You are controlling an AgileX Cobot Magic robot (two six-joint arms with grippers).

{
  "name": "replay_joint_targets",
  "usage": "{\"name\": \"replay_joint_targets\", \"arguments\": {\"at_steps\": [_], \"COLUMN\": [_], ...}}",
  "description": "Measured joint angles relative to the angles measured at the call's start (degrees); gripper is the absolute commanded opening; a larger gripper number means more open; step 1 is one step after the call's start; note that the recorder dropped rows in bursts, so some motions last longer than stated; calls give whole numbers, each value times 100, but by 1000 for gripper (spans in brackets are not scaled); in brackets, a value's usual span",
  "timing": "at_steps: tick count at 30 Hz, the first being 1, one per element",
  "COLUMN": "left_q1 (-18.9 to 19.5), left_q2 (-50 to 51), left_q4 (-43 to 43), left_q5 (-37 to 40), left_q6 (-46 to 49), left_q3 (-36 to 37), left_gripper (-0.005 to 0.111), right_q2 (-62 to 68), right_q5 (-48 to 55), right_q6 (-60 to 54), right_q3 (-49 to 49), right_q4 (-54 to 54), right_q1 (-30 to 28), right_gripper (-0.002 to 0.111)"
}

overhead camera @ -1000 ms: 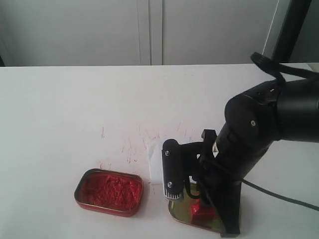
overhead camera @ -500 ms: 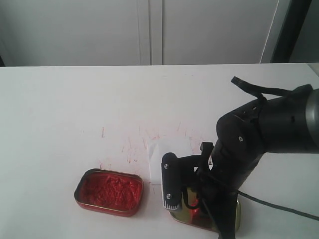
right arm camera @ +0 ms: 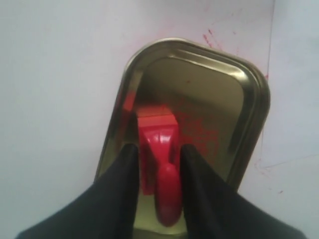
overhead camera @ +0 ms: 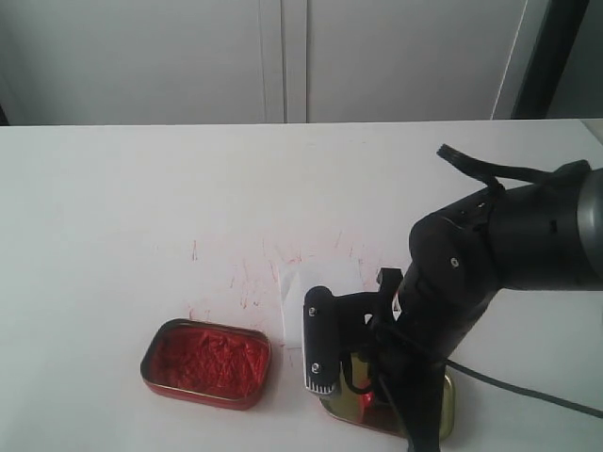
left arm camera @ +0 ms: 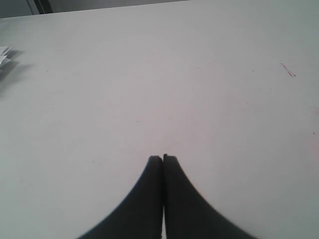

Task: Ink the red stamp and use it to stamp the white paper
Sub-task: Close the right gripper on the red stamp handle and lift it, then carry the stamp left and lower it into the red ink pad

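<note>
Right gripper (right arm camera: 157, 149) is down inside the shallow gold metal tin (right arm camera: 249, 84), fingers pinched on either side of the small red plastic stamp (right arm camera: 157, 132), which lies on the tin's red-smeared floor. Left gripper (left arm camera: 162, 158): tips pressed together, holding nothing, above the white tabletop (left arm camera: 149, 74). Thin white paper sheet (overhead camera: 325, 278) lies just beside the tin.

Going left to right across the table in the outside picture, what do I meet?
Tin of red ink → white paper → gold tin, where the right tool grips the red stamp.
</note>
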Motion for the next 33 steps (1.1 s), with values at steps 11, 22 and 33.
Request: {"name": "replay_joint_targets", "arguments": {"at_steps": [11, 22, 33], "left_q1": [0, 0, 0], "left_q2": [0, 0, 0], "left_q4": [0, 0, 0], "left_q5": [0, 0, 0], "left_q6": [0, 0, 0], "left_q3": [0, 0, 0], "left_gripper": [0, 0, 0], "right_q2": [0, -391, -691], "right_q5": [141, 426, 374], "right_q6": [27, 389, 1571], "right_q3": [-25, -300, -448], "right_q4": [48, 37, 26], "right_q1": [0, 0, 0], "right_gripper": [0, 0, 0]}}
